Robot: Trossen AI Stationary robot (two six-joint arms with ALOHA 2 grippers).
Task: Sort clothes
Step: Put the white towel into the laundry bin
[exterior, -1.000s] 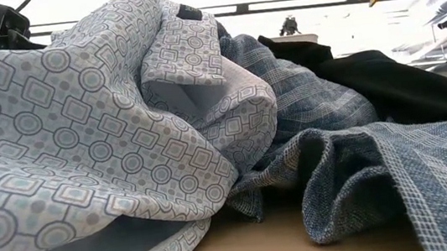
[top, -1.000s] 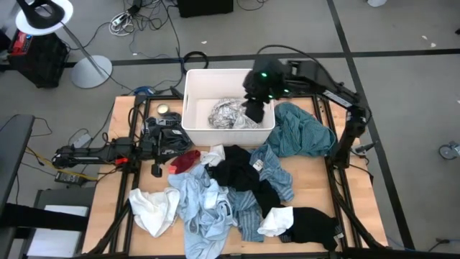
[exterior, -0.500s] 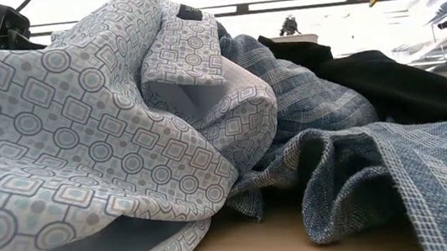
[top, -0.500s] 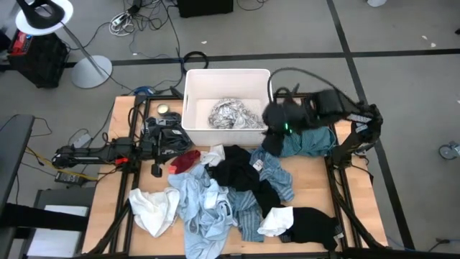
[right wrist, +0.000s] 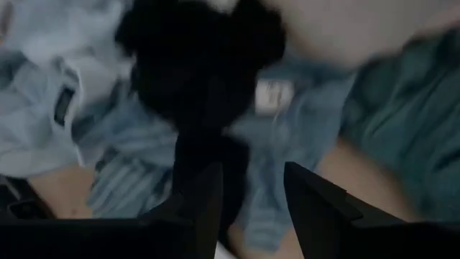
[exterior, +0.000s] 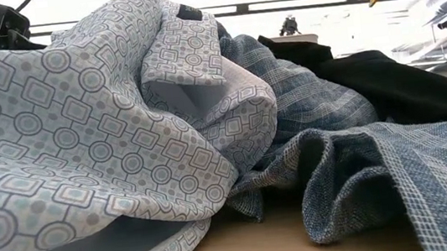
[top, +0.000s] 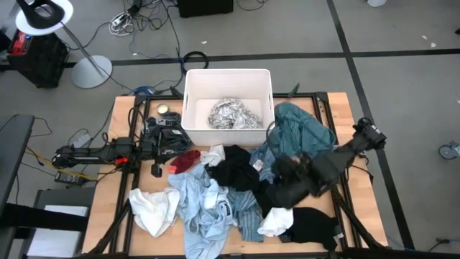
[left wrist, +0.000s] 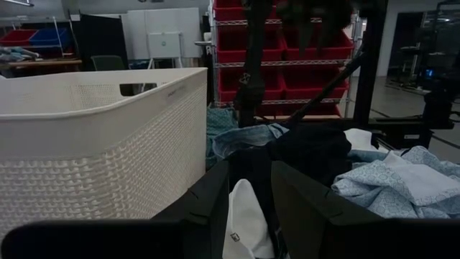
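Grey workshop floor, cables and a lamp stand surround my wooden table (top: 316, 187), where the clothes (top: 215, 191) lie heaped across the middle and near side: light blue shirts, black pieces, a white one at the near left, a small red one (top: 188, 160) by my left arm, and a teal garment (top: 302, 133) spread just right of the white bin (top: 228, 80). 1 crumpled patterned piece (top: 228, 114) already sits inside that bin.

All of it looks soft, light and limp, likely to drape and drag its neighbours along, so I judge a pinch on a raised fold or a bunched edge near the top of the heap the best hold, not a flat layer.

My right gripper (right wrist: 251, 188) moves high over the pile's right side, above a black garment (right wrist: 201, 68) and striped blue cloth; its 2 fingers (right wrist: 310, 196) stand parted with nothing between them, and they touch no fabric. My left gripper (left wrist: 250, 196) waits at the table's left edge beside the bin, fingers (left wrist: 208, 208) apart and empty, pointing at the pile
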